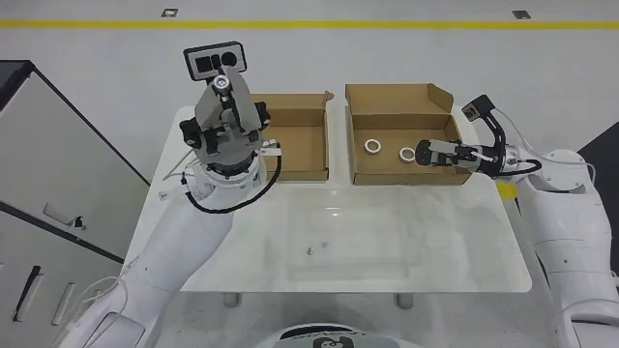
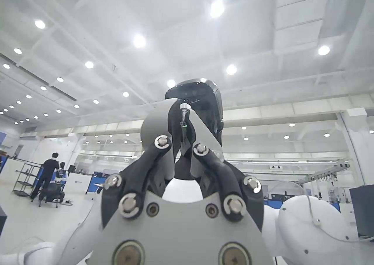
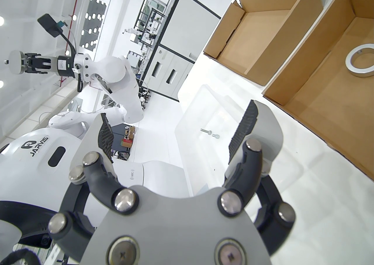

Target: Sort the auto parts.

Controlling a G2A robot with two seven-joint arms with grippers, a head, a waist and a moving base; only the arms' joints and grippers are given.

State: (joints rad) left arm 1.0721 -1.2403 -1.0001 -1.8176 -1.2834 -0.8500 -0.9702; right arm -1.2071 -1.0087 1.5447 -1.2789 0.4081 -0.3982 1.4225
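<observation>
- A small metal bolt [image 2: 184,116] is pinched upright between the fingertips of the left gripper [image 2: 178,120], its round head poking out just past the tips.
- The left gripper's jaws are nearly together, clamped on the bolt's shank. The top view shows this gripper [image 1: 223,85] raised high and pointing upward, over the near left corner of the left box [image 1: 300,150].
- The left box is an open cardboard carton; it sits just beside the right box [image 1: 397,99], a matching carton, at the far side of the white table [image 1: 464,251].
- Two metal rings lie flat on the right box's floor: one ring [image 1: 371,145] toward the middle, a second ring [image 1: 407,154] near it.
- The right gripper [image 1: 423,152] hangs over the right box, just beside the second ring, jaws spread wide and holding nothing.
- A clear tray [image 1: 377,251] sits on the table nearer the robot, with two small loose bolts [image 1: 314,247] lying in it, well apart from both grippers.
</observation>
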